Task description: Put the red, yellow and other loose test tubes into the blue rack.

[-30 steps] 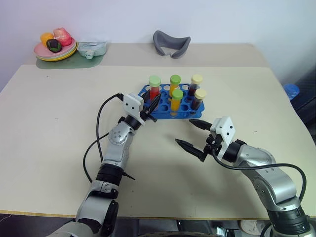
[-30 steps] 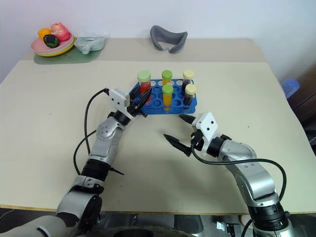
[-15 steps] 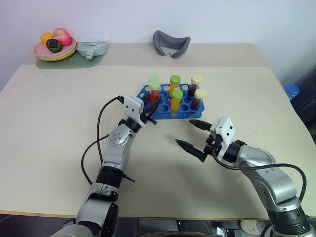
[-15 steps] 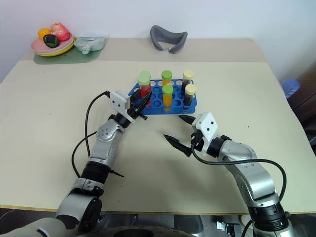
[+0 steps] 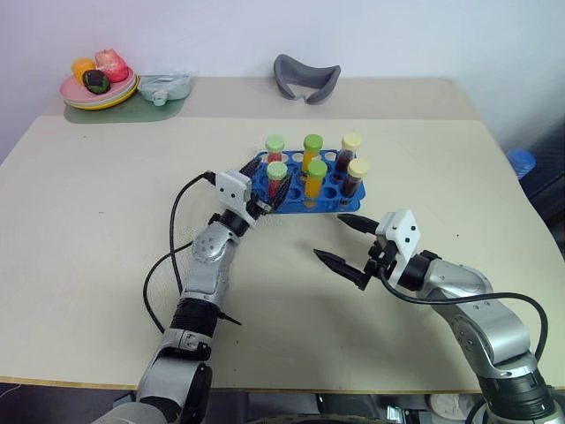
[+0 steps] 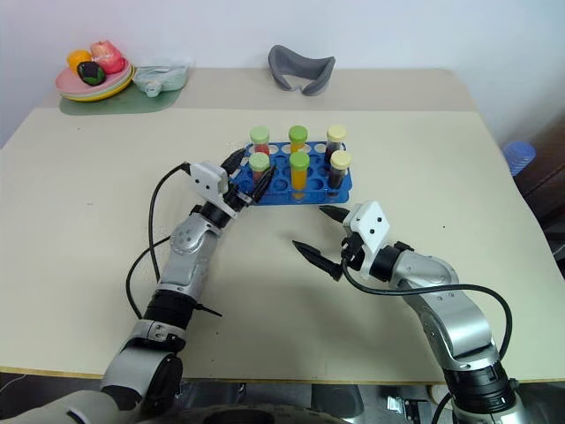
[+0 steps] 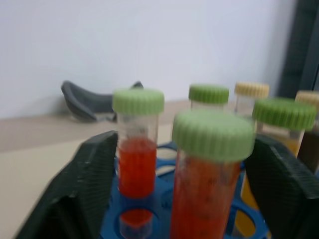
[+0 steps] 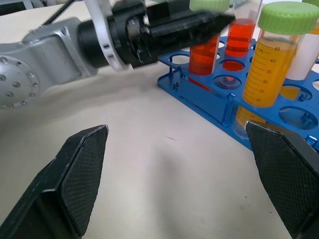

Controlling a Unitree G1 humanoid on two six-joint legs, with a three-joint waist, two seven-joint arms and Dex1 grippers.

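The blue rack (image 5: pixel 332 189) stands in the middle of the table with several capped tubes upright in it. A red tube with a green cap (image 5: pixel 277 177) stands in its near-left hole, with another red tube (image 5: pixel 275 150) behind it. My left gripper (image 5: pixel 265 187) is open around the near red tube (image 7: pixel 207 194), and its fingers (image 7: pixel 82 194) stand clear of the tube on both sides. Two orange tubes (image 5: pixel 315 177) and two dark tubes with yellow caps (image 5: pixel 357 175) fill other holes. My right gripper (image 5: pixel 329 236) hangs open and empty just in front of the rack.
At the back left, a plate of toy fruit (image 5: pixel 97 87) and a pale container (image 5: pixel 165 87) sit on a green mat. A grey curved object (image 5: pixel 306 78) lies at the back centre. A blue object (image 5: pixel 521 162) shows beyond the table's right edge.
The red tube held high in my left gripper has sunk into the rack's near-left hole, uncovering the red tube behind it. The left fingers have opened off it. The right arm has not moved.
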